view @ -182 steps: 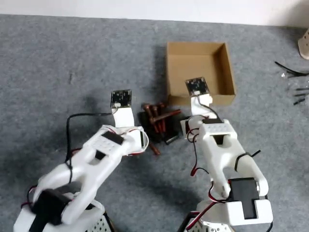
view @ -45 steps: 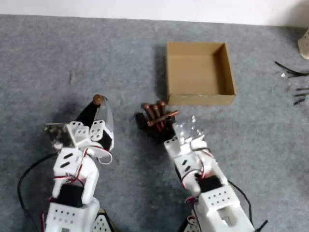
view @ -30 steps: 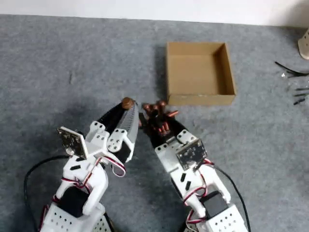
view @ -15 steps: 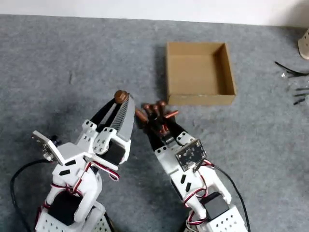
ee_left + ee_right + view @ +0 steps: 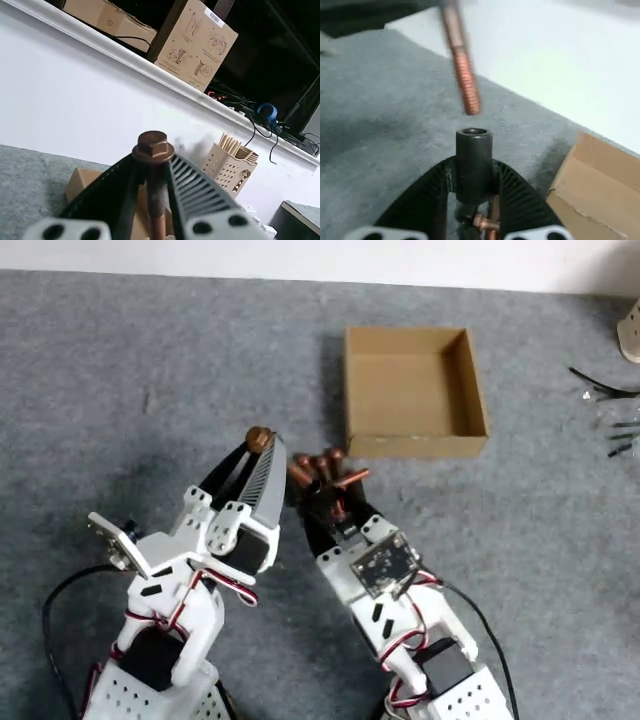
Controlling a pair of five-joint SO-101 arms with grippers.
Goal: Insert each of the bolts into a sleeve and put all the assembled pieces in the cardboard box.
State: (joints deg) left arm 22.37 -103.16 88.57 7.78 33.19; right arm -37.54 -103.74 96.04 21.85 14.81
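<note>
left gripper [image 5: 256,452] is clamped on a copper bolt [image 5: 260,437] — hex head sticks out past the fingertips, shank pinched between the ribbed fingers [image 5: 197,186], as the left wrist view shows. right gripper [image 5: 332,504] is closed around a black sleeve [image 5: 474,159], held upright with its open end up. In the right wrist view the bolt's threaded tip hangs just above the sleeve's mouth, apart from it and a little off to one side — not inserted yet. The pile of loose bolts [image 5: 322,470] lies on the grey carpet [image 5: 150,360] right at the right gripper's tips, near the near-left corner of the cardboard box [image 5: 415,446]. There are probably dark sleeves under them, hard to tell from above. The box sits just beyond the pile and a little to the right, apart from both grippers.
</note>
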